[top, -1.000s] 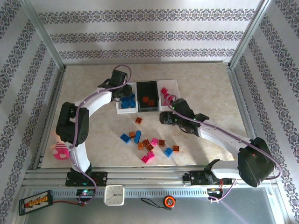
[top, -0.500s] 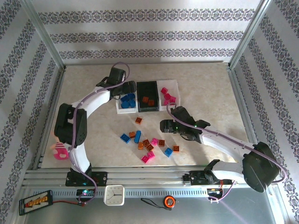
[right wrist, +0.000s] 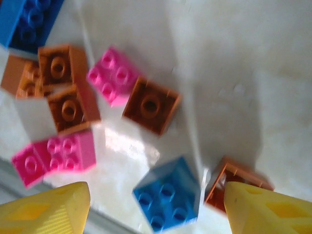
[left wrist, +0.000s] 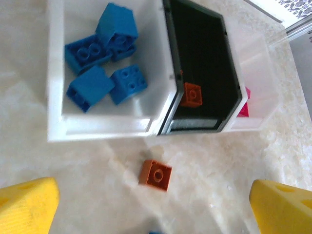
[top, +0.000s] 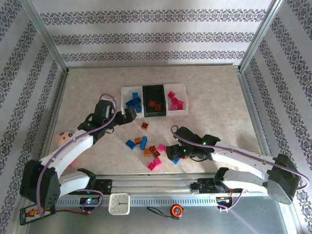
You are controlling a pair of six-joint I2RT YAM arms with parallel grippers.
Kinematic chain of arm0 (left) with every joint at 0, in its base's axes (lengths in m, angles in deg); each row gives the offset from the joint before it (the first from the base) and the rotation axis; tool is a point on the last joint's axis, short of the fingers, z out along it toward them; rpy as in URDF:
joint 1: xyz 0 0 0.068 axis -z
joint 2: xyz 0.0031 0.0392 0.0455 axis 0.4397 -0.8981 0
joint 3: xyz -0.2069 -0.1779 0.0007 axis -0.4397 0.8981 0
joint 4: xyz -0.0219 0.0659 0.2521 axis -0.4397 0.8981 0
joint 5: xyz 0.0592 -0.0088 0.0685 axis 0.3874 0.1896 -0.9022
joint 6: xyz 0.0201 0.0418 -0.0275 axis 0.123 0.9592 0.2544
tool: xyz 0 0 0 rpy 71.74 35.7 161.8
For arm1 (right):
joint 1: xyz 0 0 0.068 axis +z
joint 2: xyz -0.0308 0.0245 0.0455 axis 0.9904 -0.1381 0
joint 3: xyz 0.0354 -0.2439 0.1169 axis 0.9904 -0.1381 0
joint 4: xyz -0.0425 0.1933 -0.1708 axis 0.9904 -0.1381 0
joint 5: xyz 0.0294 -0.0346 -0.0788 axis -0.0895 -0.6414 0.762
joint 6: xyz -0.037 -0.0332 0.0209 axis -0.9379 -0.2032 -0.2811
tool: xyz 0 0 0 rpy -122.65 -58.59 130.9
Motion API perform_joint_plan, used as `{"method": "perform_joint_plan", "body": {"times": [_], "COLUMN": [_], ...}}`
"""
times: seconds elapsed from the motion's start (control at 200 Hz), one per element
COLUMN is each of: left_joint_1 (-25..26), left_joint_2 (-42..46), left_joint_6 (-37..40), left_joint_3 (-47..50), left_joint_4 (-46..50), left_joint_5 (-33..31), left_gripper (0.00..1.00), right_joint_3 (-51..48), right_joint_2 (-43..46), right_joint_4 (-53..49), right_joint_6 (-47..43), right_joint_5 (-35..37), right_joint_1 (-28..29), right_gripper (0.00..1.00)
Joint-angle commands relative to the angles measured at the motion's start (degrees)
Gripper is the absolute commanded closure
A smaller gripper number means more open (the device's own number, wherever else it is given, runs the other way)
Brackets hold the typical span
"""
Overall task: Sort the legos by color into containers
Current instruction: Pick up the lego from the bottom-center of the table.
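Your right pincer (top: 173, 152) hangs open and empty over the loose legos (top: 153, 148) at the near middle of the table (top: 219, 97). In its wrist view the yellow fingertips (right wrist: 48, 209) stand wide apart, with a blue brick (right wrist: 168, 195) lying between them. A second orange-brown brick (right wrist: 233, 181) sits just beside the right-hand finger. My read is that you are in the reaching step of a pick, and the blue brick is the likely target. The next move calls for a straight descent and a close that takes the blue brick alone, so watch that crowding neighbour.

Your left pincer (top: 127, 115) is likewise spread and holds nothing. It is near the front left corner of the containers (left wrist: 105, 126). A lone orange-brown brick (left wrist: 155, 174) lies on the table between its fingers and slightly ahead, just in front of the bins. That one wants a short reach forward before closing.

Sorting looks partly done. Blue bricks sit in the left white bin, orange-brown ones in the black middle bin and pink ones in the right white bin. A cluster of mixed colours is left on the table.
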Motion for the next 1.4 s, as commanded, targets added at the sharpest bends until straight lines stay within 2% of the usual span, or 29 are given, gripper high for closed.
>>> {"method": "perform_joint_plan", "body": {"times": [0.0,0.18,0.295,0.615,0.919,0.999,1.244,1.394], "left_joint_1": [0.32,0.34,0.33,0.36,0.37,0.34,0.34,0.33], "left_joint_2": [5.34,9.69,10.46,10.71,10.72,10.71,12.25,14.88], "left_joint_6": [-2.46,-3.32,-3.77,-2.97,-3.0,-2.86,-2.41,-1.8], "left_joint_3": [3.03,7.04,8.19,7.49,8.07,8.13,7.86,7.76], "left_joint_4": [0.83,2.17,2.78,4.66,4.95,5.2,6.97,10.03], "left_joint_5": [0.45,0.44,0.1,-0.87,-1.13,-1.37,-3.38,-5.82], "left_gripper": [0.0,0.0,0.0,0.0,0.0,0.0,0.0,0.0], "right_joint_3": [0.62,0.25,0.37,4.24,4.47,4.03,5.76,12.2], "right_joint_2": [1.75,-2.49,-5.15,-13.51,-16.91,-17.25,-13.62,-10.25], "right_joint_4": [-8.06,-7.66,-4.15,-2.57,-1.83,-1.66,-3.16,-5.82], "right_joint_6": [4.44,6.0,5.25,-0.45,-1.92,-1.96,-3.53,-6.57], "right_joint_5": [-0.96,-0.39,2.05,6.05,3.93,3.64,3.36,4.07], "right_joint_1": [3.36,6.88,6.82,4.69,4.76,4.91,4.95,4.38], "right_gripper": [0.28,0.31,0.31,0.36,0.42,0.45,0.68,0.74]}}
